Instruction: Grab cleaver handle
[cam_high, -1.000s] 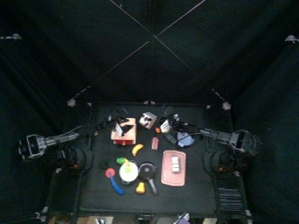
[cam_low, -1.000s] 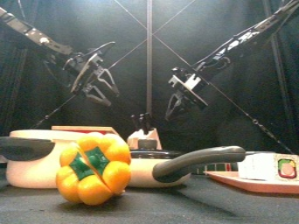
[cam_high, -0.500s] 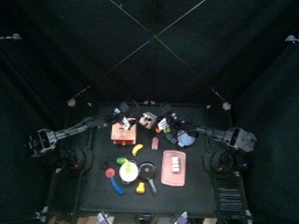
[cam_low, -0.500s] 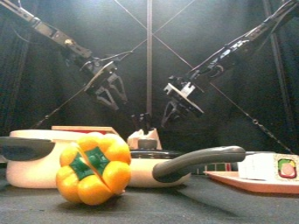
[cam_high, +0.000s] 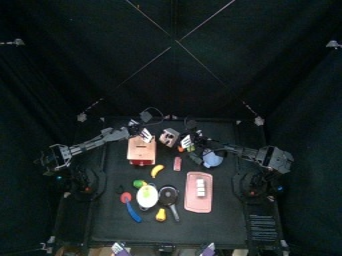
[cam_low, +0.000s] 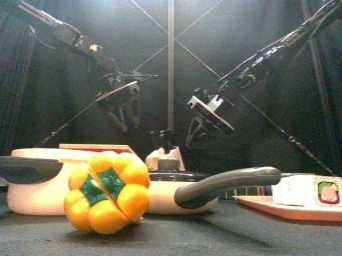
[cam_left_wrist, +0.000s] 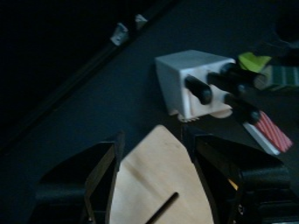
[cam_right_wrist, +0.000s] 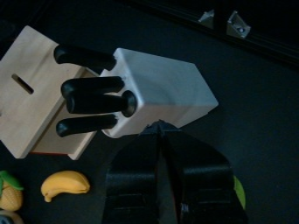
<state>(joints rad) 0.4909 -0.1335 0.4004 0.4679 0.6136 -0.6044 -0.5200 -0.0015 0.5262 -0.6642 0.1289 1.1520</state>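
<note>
A white knife block (cam_right_wrist: 163, 83) lies at the back of the table (cam_high: 227, 215), also seen in the top view (cam_high: 167, 137). Several black handles (cam_right_wrist: 93, 87) stick out of it over a wooden board (cam_right_wrist: 41, 96). I cannot tell which of them is the cleaver handle. My right gripper (cam_right_wrist: 176, 179) hovers just short of the block, jaws close together with nothing between them. My left gripper (cam_left_wrist: 163, 166) hangs wide open above the wooden board (cam_left_wrist: 158, 188), the block (cam_left_wrist: 187, 74) ahead of it. The front view shows both grippers, the left (cam_low: 123, 105) and the right (cam_low: 203, 120), in the air.
A yellow bell pepper (cam_low: 107, 192), a white pot (cam_low: 40, 180) and a pan with a long grey handle (cam_low: 234, 183) stand near the front edge. A red tray (cam_low: 301, 205) with food sits front right. A banana (cam_right_wrist: 61, 185) lies beside the board.
My left arm has swung in from the left toward the back middle, and its gripper is now over the wooden board. The right gripper dropped slightly and then held still.
</note>
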